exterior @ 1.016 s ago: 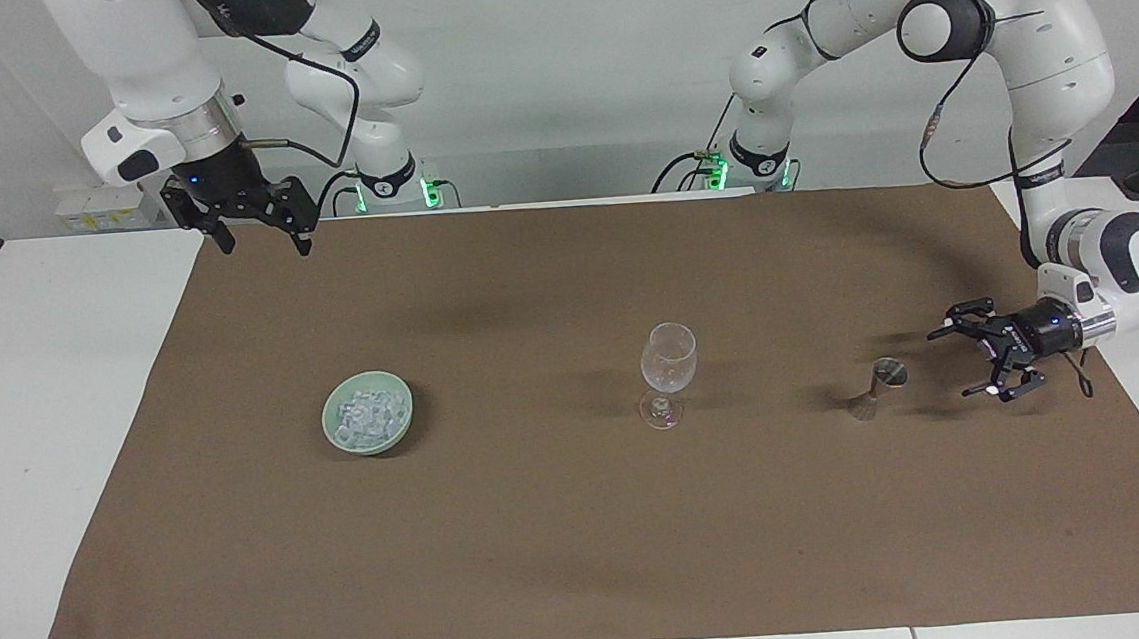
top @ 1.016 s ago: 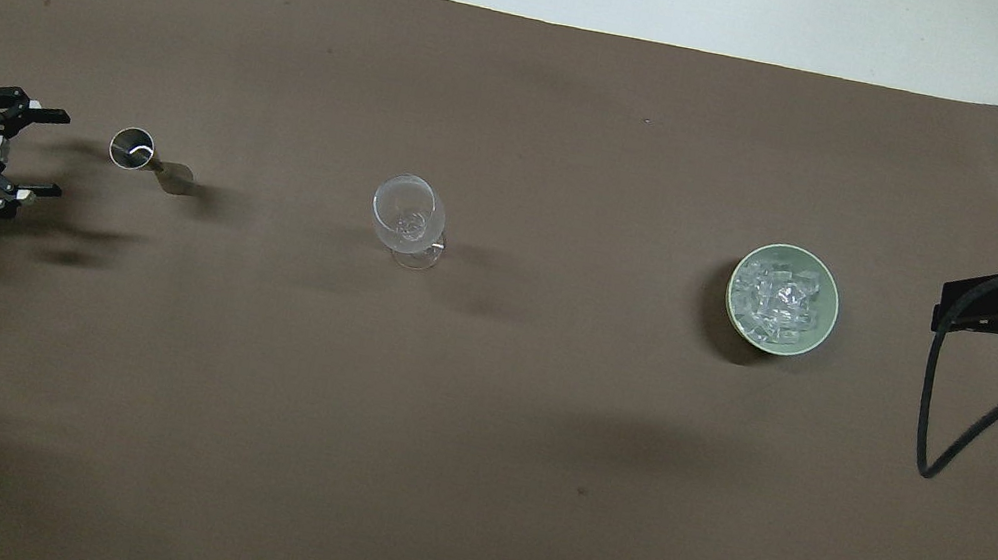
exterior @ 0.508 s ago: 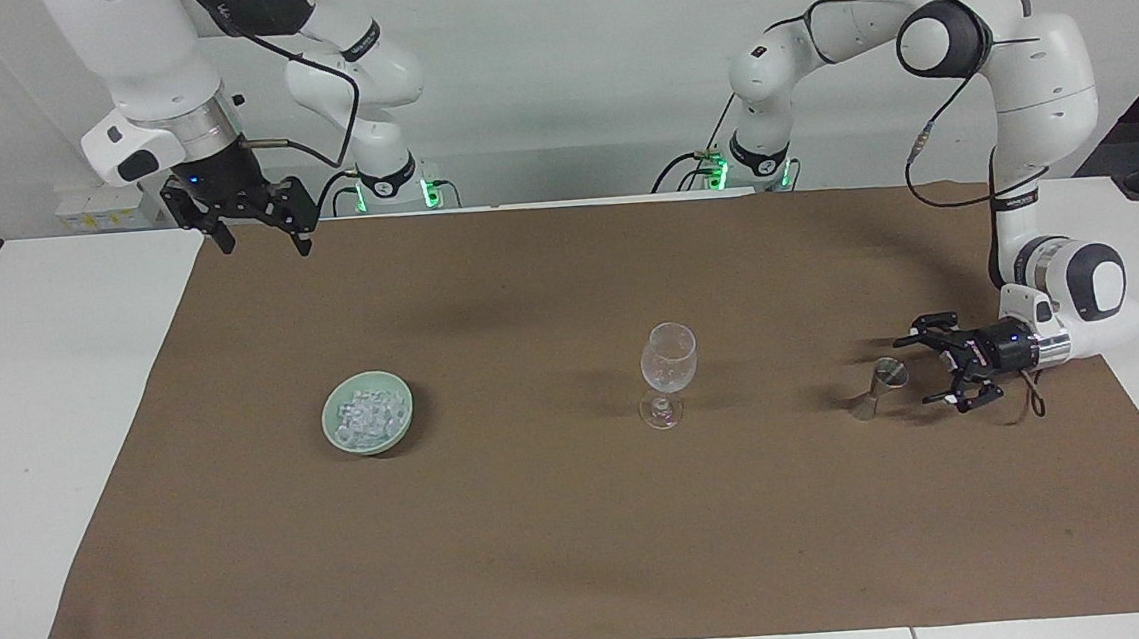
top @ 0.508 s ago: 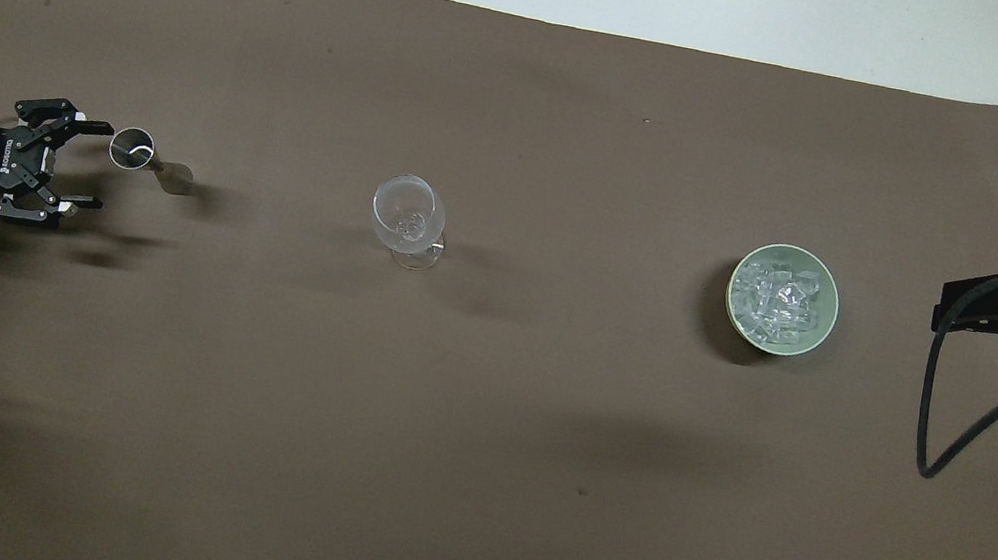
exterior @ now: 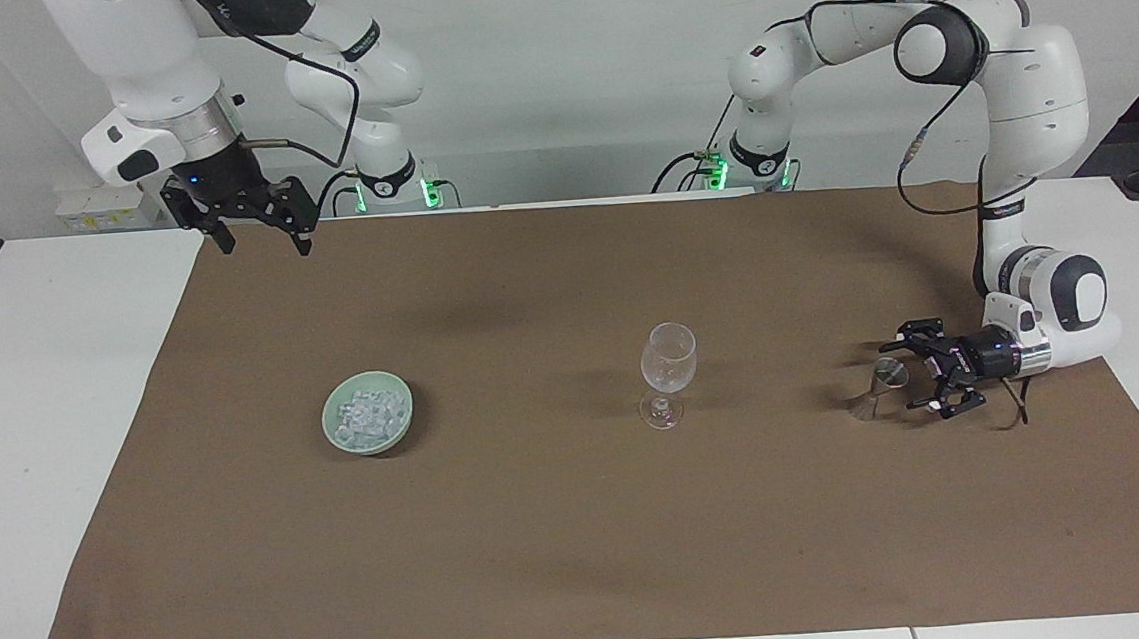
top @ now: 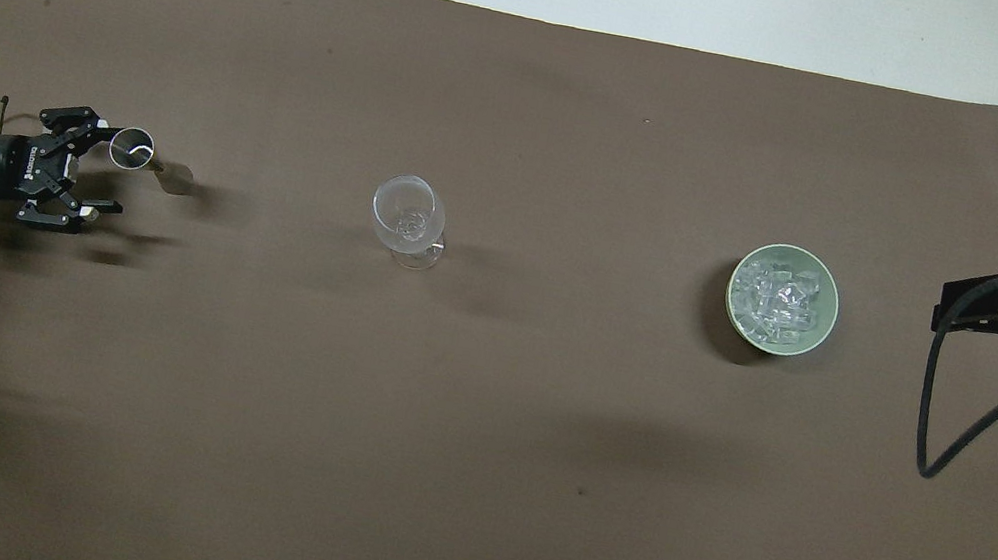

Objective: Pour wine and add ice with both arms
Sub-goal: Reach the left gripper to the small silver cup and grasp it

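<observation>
Toward the left arm's end of the table, low over the brown cloth [exterior: 583,519], the left gripper [exterior: 919,378] has slid in sideways over the last second and now has its spread fingers at the small metal jigger [exterior: 880,386], one finger seeming to brush the rim; it holds nothing yet. From where I stand that looks like the reach for the pour: the jaws only need to come round the cup and close. The stemmed glass [exterior: 668,373] stands upright and empty at mid-table, well apart from it. Near the right arm's end, the ice [exterior: 368,414] sits piled in the pale green bowl [exterior: 335,434], untouched. The right gripper [exterior: 257,226] has not stirred; it waits high over the cloth's end beyond the bowl, fingers wide, empty.
</observation>
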Robot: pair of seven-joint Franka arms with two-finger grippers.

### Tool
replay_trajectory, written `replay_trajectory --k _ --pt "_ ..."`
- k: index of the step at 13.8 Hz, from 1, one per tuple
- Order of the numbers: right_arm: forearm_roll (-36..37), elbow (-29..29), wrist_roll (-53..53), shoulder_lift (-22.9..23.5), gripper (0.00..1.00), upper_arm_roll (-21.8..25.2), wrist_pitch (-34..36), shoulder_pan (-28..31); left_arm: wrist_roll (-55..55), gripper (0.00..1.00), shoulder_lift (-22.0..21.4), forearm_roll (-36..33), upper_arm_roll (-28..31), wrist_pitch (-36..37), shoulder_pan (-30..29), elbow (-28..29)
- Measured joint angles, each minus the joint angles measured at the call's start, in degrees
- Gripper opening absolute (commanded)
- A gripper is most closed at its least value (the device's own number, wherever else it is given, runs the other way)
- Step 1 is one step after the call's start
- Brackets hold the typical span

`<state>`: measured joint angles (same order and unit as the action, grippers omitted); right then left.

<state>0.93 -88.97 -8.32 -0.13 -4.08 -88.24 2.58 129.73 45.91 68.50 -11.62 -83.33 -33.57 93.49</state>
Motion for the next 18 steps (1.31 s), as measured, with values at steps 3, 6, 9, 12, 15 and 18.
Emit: replay_trajectory --k 3,6,9,12,15,18 --pt "0.0 0.0 0.0 0.0 1.0 0.0 0.0 0.0 0.2 1.0 0.4 1.4 -0.1 -0.3 0.6 0.0" --pt "0.0 0.0 0.0 0.0 1.0 0.0 0.0 0.0 0.3 0.94 0.4 2.0 -0.5 -0.7 1.0 0.0" --pt "0.0 0.0 0.0 0.0 1.0 0.0 0.0 0.0 1.4 0.89 0.5 2.0 -0.8 -0.7 1.2 0.1" --pt "0.0 0.0 0.0 0.0 1.0 0.0 0.0 0.0 2.1 0.79 0.6 2.0 -0.8 -0.7 1.6 0.5" --pt "0.0 0.0 0.0 0.0 1.0 0.0 0.0 0.0 2.3 0.52 0.6 2.0 -0.9 -0.8 2.1 0.5" --pt "0.0 0.0 0.0 0.0 1.0 0.0 0.0 0.0 2.4 0.38 0.6 2.0 -0.8 -1.2 2.0 0.5"
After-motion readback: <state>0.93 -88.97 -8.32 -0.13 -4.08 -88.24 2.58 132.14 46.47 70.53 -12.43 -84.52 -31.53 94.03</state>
